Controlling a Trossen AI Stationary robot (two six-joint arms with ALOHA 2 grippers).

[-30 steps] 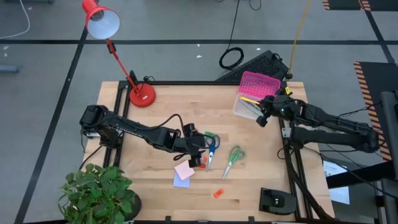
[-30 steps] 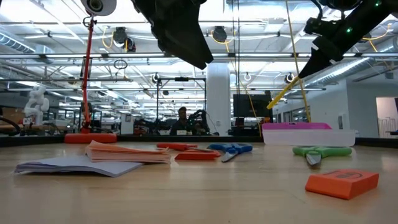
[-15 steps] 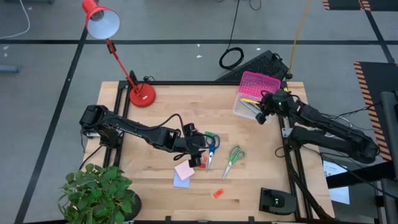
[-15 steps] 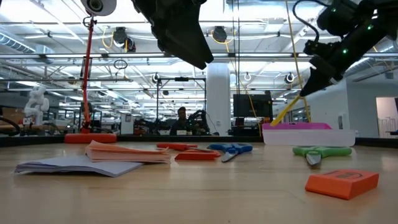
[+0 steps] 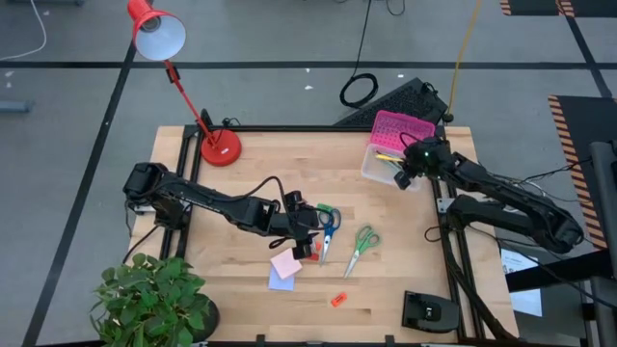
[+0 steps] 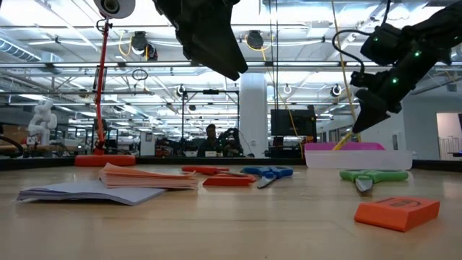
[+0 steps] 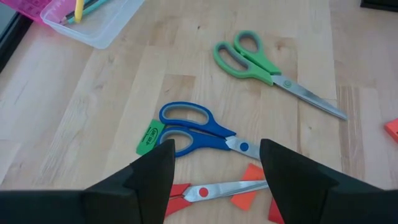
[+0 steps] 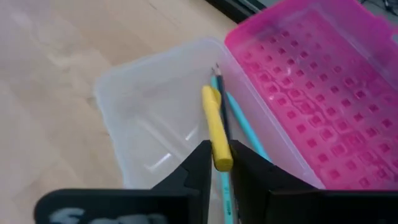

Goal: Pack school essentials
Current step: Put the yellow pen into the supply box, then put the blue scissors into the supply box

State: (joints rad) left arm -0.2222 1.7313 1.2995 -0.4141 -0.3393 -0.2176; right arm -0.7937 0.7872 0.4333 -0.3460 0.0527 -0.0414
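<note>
The right gripper (image 8: 217, 163) has lowered over the clear box (image 8: 140, 124) at the desk's far right corner, clamping a yellow pen (image 8: 216, 127). The left gripper (image 7: 214, 165) hovers spread over the blue scissors (image 7: 196, 129).

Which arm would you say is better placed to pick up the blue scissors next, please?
The left. Its gripper hangs open right over the blue scissors at mid-table, while the right gripper is across the table at the clear box, shut on a yellow pencil.
</note>
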